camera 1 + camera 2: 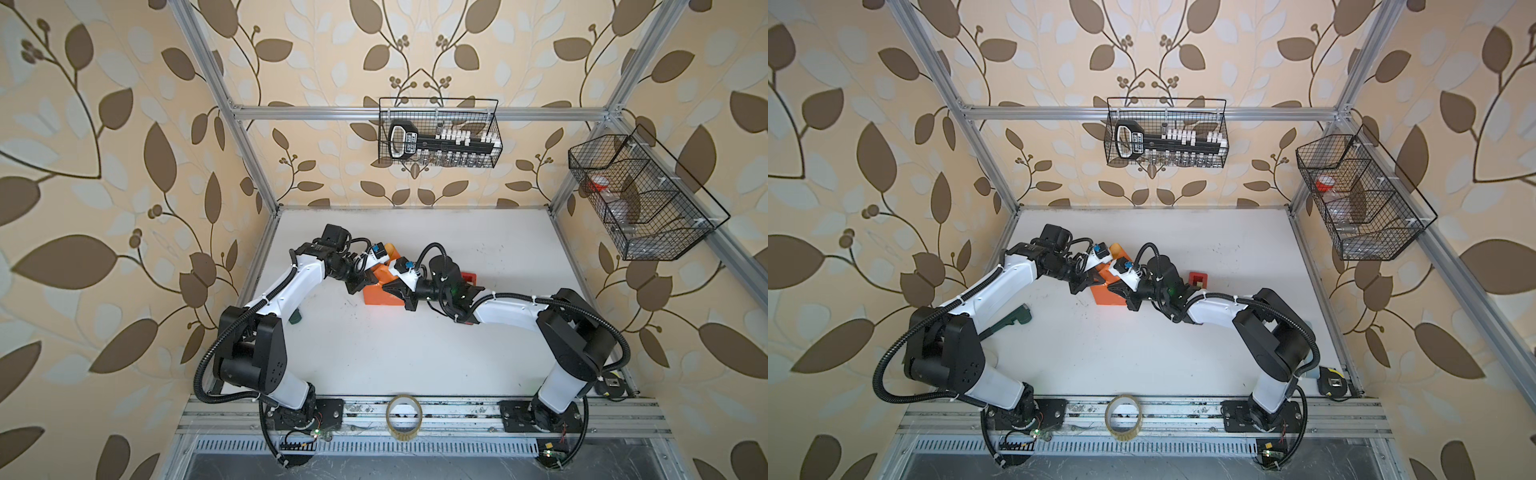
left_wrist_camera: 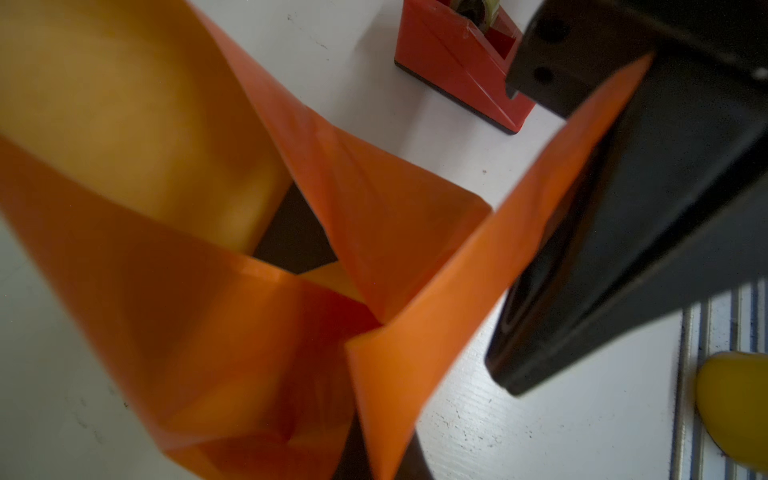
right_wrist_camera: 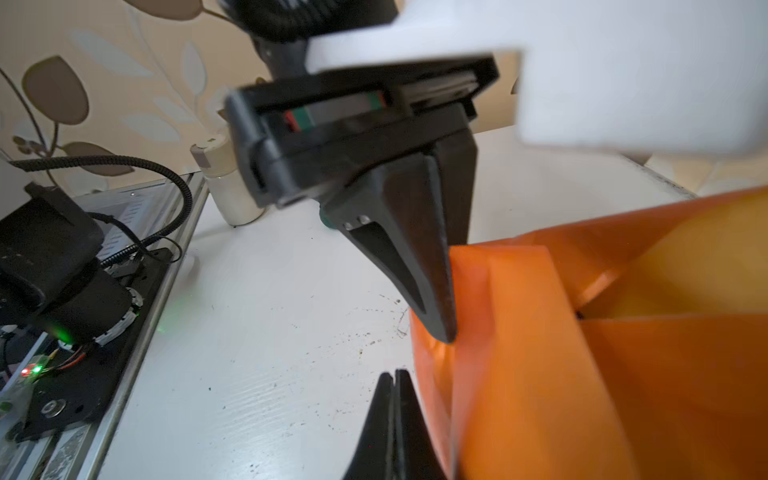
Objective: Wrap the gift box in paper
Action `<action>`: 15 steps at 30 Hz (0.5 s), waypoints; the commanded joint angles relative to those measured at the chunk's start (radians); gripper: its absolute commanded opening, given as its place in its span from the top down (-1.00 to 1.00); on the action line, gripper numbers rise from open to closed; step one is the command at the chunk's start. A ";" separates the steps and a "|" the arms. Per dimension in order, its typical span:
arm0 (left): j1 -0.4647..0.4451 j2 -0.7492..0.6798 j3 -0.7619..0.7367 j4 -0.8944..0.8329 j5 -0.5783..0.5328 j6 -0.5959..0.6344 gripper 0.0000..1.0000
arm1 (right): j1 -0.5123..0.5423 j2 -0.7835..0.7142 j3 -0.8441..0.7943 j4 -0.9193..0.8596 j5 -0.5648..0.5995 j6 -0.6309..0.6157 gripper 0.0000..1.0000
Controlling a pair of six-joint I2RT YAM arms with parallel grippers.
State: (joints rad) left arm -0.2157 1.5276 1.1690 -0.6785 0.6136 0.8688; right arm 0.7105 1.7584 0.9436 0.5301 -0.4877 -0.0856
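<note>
Both arms meet over the middle of the white surface (image 1: pixel 415 357), a little toward the back, and the paper (image 1: pixel 375 298) sits right under them. It is folded up into an orange bundle with flaps standing off it. My left wrist view shows the yellow-tan inner face on one raised flap. The gift box (image 2: pixel 296 235) is inside that bundle. From above I can't see it at all, and up close I only get a dark patch through a gap between the folds.

My left claw (image 3: pixel 442 332) is pinched tight on the edge of an upright orange flap, its fingers coming down on it at a slant. My right claw (image 3: pixel 394 376) is closed too, tips pressed together with only a hairline slit between them. It sits close beside that flap, and I can't tell whether it touches the paper.

The red tape dispenser (image 1: pixel 468 276) stands on the surface by my right arm's wrist, near the bundle but apart from it. A roll of clear tape (image 1: pixel 405 433) lies flat on the front rail between the two arm bases. A dark green tool (image 1: pixel 296 316) pokes out from under my left forearm
</note>
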 commanded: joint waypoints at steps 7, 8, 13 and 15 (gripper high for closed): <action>-0.005 0.014 0.012 -0.026 0.010 0.042 0.99 | -0.041 0.067 0.052 0.054 0.001 0.069 0.98; -0.005 0.016 0.014 -0.028 0.011 0.044 0.98 | -0.042 0.070 0.056 0.060 -0.004 0.082 0.98; -0.005 0.022 0.017 -0.029 0.009 0.047 0.98 | -0.036 0.076 0.107 0.022 -0.077 0.078 0.96; -0.005 0.023 0.018 -0.033 0.006 0.049 0.98 | -0.035 0.081 0.128 0.008 -0.107 0.085 0.94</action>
State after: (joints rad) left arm -0.2165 1.5330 1.1694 -0.6682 0.6186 0.8913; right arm 0.6750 1.8229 1.0225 0.5407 -0.5411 -0.0097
